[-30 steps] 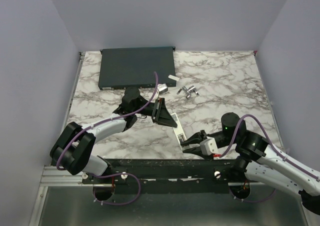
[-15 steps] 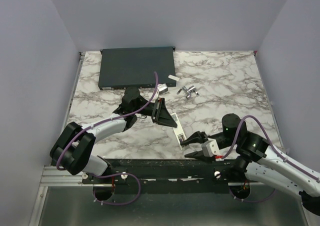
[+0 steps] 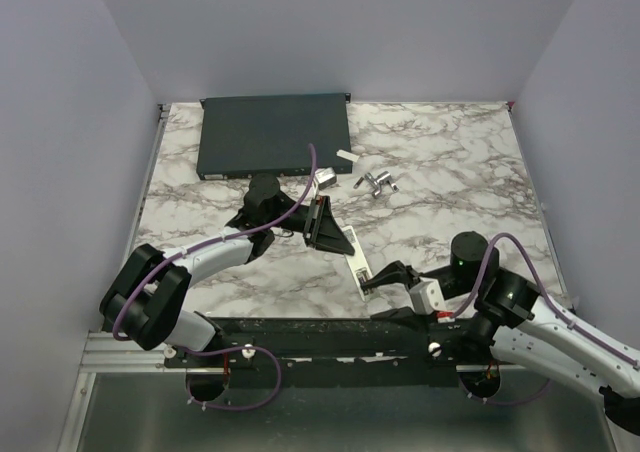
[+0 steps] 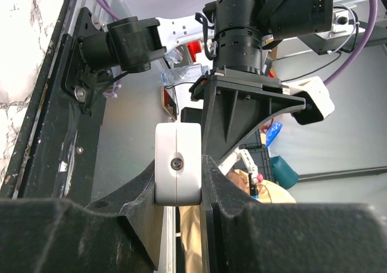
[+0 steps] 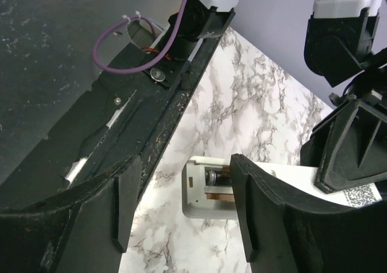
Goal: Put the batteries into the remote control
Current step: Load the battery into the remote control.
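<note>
While holding the remote control slantwise near the front edge of the marble table, clamping its far end with the left gripper, fingers pressed tight against the white casing. Hanging at the near end with the right gripper, fingers spread wide, gripping nothing, 1 on each side of the open compartment. Showing 1 dark battery lying inside that compartment, in the right wrist view. Sitting well apart toward the far side: dark-grey box, small white piece near it.

The remote control lies between the left hand and right hand.
</note>
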